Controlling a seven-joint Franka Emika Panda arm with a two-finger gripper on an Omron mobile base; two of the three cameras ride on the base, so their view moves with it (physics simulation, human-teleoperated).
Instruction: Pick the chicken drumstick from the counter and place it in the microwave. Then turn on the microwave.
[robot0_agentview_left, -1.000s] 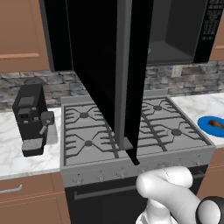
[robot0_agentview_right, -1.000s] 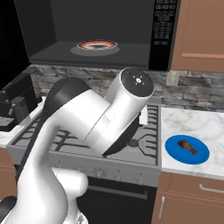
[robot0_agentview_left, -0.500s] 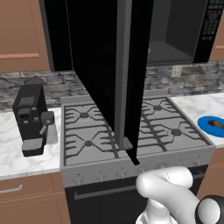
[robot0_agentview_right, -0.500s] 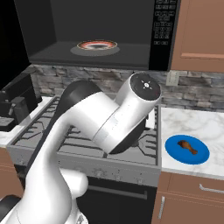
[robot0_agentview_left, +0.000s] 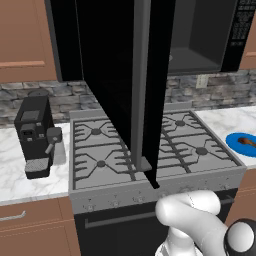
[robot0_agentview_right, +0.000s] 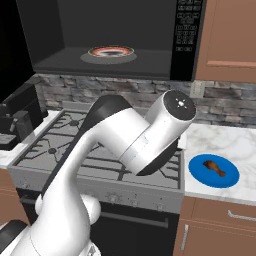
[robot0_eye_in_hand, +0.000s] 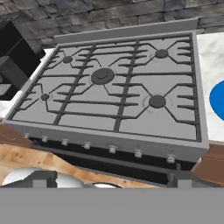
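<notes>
The wide black microwave (robot0_agentview_right: 115, 37) hangs above the grey gas stove top (robot0_eye_in_hand: 118, 87) with its dark glass door (robot0_agentview_left: 117, 80) swung wide open; in the left base view the door's long grey vertical bar handle (robot0_agentview_left: 140, 85) juts toward the camera over the burners. Inside the grey cavity a round plate with a red-orange ring (robot0_agentview_right: 111, 51) sits on the floor, and the button panel (robot0_agentview_right: 184, 35) runs down the right edge. The brown chicken drumstick (robot0_agentview_right: 213, 167) lies on a flat blue round plate (robot0_agentview_right: 202, 175) on the white marble counter with grey veins (robot0_agentview_right: 235, 150), to the right of the stove and well apart from the microwave. In the left base view that plate (robot0_agentview_left: 235, 142) and drumstick (robot0_agentview_left: 245, 141) show at the right edge. A small black coffee machine (robot0_agentview_left: 34, 135) stands on the marble at the stove's left. The white arm (robot0_agentview_right: 145, 140) arches over the stove front. The gripper (robot0_eye_in_hand: 109, 177) hovers above the stove's front edge, looking down on the burners; its two dark tips stand far apart, spread wide with nothing between them
</notes>
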